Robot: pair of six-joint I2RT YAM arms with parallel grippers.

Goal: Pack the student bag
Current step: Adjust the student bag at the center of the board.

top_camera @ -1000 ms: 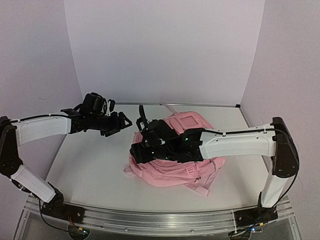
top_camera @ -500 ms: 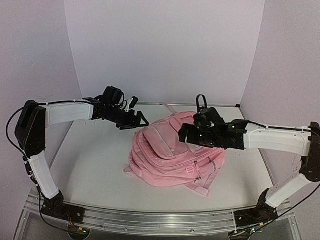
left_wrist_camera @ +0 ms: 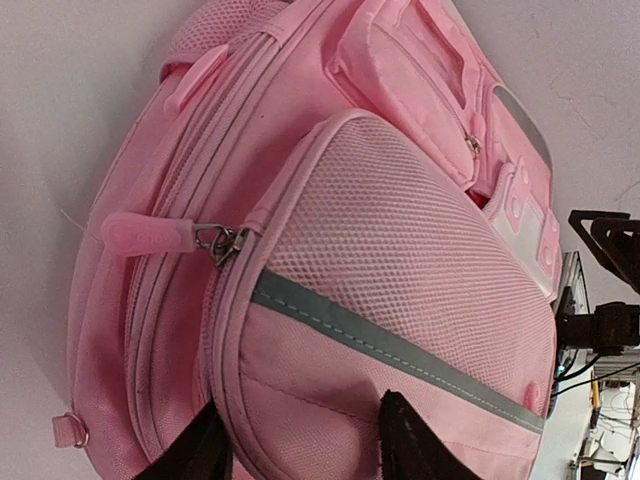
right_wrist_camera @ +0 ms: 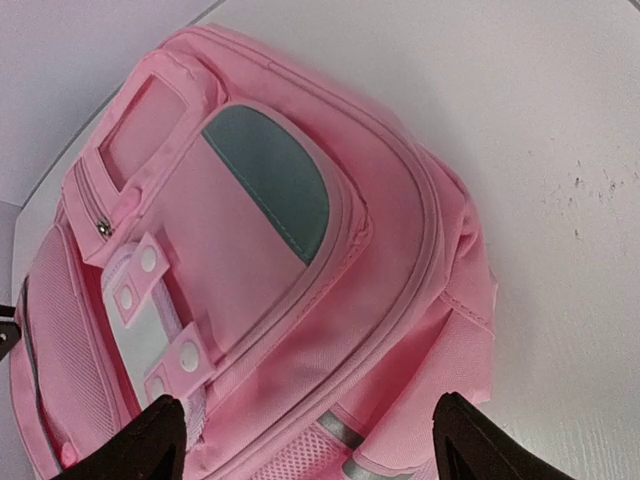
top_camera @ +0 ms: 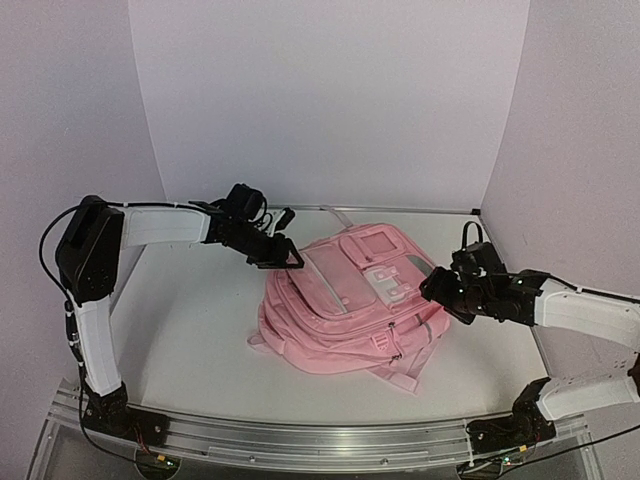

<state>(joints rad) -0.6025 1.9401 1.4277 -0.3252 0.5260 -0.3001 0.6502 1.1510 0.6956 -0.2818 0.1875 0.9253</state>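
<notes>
The student bag [top_camera: 345, 310], a soft pink backpack, lies flat in the middle of the table. My left gripper [top_camera: 284, 260] is at its far left corner. In the left wrist view the bag [left_wrist_camera: 330, 200] fills the frame, and my left gripper [left_wrist_camera: 300, 452] has one finger on each side of the end of a mesh pocket [left_wrist_camera: 400, 240]. The fabric puckers at one fingertip, but I cannot tell whether it is pinched. My right gripper [top_camera: 441, 292] hangs wide open at the bag's right edge. In the right wrist view it [right_wrist_camera: 315, 450] is spread over the bag [right_wrist_camera: 300, 260] and holds nothing.
A pink zip pull [left_wrist_camera: 150, 235] lies beside the mesh pocket, and a grey reflective strip [left_wrist_camera: 380, 345] runs below it. The white table [top_camera: 185, 330] is walled at the back and on both sides. A metal rail [top_camera: 320, 440] runs along the near edge.
My right arm has drawn back from over the bag to its right edge. My left arm has reached right and down onto the bag's far left corner, and its jaws have narrowed.
</notes>
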